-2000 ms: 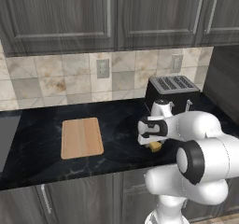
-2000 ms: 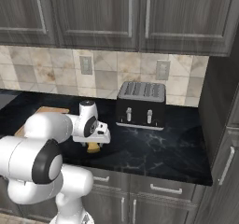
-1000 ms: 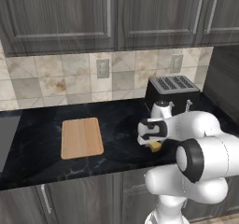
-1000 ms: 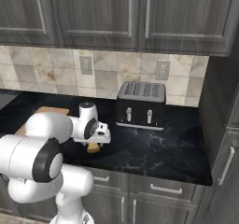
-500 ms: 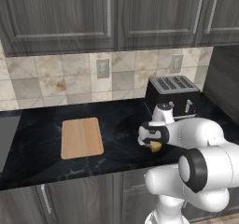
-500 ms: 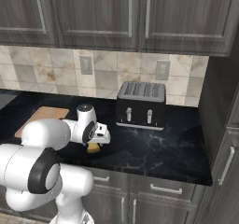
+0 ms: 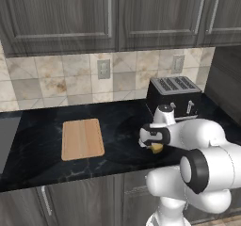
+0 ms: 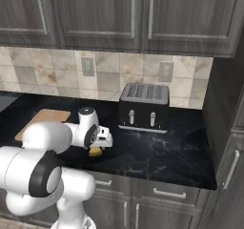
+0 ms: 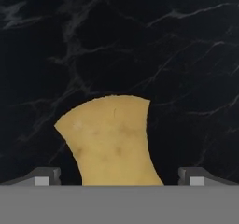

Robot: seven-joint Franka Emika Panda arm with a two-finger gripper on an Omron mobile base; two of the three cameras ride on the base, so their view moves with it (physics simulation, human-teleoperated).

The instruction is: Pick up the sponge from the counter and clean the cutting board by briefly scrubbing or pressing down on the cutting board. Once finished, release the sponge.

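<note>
Hand view: the small yellow spongy block [image 9: 112,141] lies on the black marble-look bench [image 9: 140,41], its top face mottled with darker tan spots, its outline curved and uneven rather than square. It sits between the two dark finger tips [image 9: 44,175] of the jaws, which stand spread wide apart with clear gaps to the sponge on either side; the jaws are open and grip nothing.

In the left base view the sponge [image 7: 156,148] shows as a bit of yellow just under the white hand, near the front edge of the bench [image 7: 117,126], right of the flat light-tan wooden cutting board [image 7: 82,138] and well apart from it. The board lies flat with rounded corners and lengthwise grain. A black four-slot toaster [image 7: 173,95] stands behind the sponge, by the tiled wall.

In the right base view the sponge [image 8: 95,151] peeks out below the hand, left of the toaster [image 8: 144,108].

No writing or brand can be read on anything.
</note>
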